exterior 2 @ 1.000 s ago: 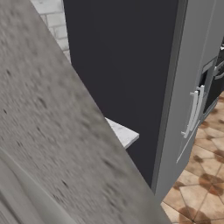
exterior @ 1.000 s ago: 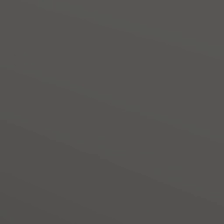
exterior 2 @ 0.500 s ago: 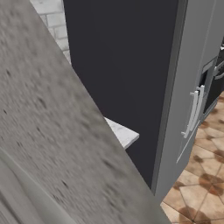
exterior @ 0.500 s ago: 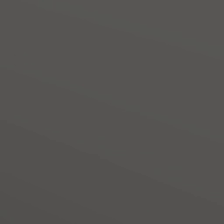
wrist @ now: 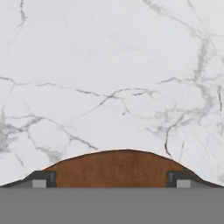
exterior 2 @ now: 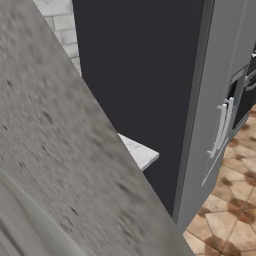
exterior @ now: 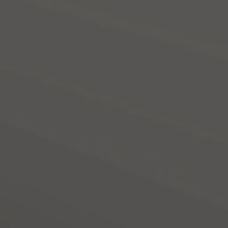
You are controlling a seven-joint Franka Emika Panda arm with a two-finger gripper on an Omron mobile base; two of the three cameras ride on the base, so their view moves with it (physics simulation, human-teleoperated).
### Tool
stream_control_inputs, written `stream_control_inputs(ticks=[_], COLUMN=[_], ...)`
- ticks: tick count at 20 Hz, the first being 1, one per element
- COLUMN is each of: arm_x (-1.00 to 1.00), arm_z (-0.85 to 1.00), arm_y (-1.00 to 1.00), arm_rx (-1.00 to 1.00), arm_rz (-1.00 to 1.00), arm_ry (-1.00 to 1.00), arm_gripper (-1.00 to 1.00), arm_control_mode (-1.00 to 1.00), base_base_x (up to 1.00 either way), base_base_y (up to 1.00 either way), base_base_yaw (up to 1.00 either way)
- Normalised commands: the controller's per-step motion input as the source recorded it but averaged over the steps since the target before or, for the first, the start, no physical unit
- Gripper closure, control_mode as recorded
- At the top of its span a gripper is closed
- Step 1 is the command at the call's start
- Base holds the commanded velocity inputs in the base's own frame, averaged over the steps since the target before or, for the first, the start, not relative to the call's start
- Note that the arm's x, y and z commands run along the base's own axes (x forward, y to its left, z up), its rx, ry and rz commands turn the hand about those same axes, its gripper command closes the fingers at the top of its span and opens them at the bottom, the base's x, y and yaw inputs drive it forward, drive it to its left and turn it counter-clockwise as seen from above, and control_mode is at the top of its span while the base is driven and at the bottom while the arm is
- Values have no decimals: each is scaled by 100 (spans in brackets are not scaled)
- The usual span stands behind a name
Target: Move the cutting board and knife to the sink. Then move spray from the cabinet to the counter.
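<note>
- White marble counter (wrist: 113, 65), grey-veined, runs across my hand view; a corner of the same worktop (exterior 2: 141, 152) shows in the right base view, jutting out from behind a blurred grey speckled surface (exterior 2: 60, 165) very close to that camera.
- Surroundings, right base view: dark charcoal panel (exterior 2: 140, 70) behind the counter corner, pale brick wall (exterior 2: 60, 20) to its left, grey appliance front with a bar handle (exterior 2: 220, 127) to its right, terracotta floor tiles (exterior 2: 225, 210) below.
- Left base view is uniform grey; nothing identifiable there.
- Cutting board (wrist: 114, 168): a rounded brown wooden end lies flat on the counter, directly below my hand.
- My claw (wrist: 111, 178) stands wide, one tip at each side of the board's end. Nothing is held. I cannot tell whether the tips touch the wood or merely flank it.
- Knife, sink, spray: not located from this position.
- Judged step: taking hold of the board, first item of the task. Progress judged early; nothing appears moved yet.
- Recommendations for the grasp:
  - Keep the board's end centred between the tips before closing.
  - Go low enough for the tips to pass the board's edges, short of pressing into the counter.
  - Close squarely across the width; the curved end could let a tip slide off.
  - Lift slowly; a long board gripped at one end is likely to droop or pivot.
</note>
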Motion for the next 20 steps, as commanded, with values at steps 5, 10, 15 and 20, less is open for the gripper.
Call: stream_control_inputs(ticks=[5,10,15,20], arm_x=[-33,-25,-31,-68], arm_z=[-10,-33,-42,-56], arm_y=[-37,-35,-41,-66], arm_rx=[0,0,0,0], arm_rz=[0,0,0,0], arm_ry=[0,1,0,1], arm_gripper=[-100,-100,-100,-100], arm_control_mode=[-100,-100,-100,-100], base_base_x=[0,0,0,0], base_base_y=[0,0,0,0], base_base_yaw=[0,0,0,0])
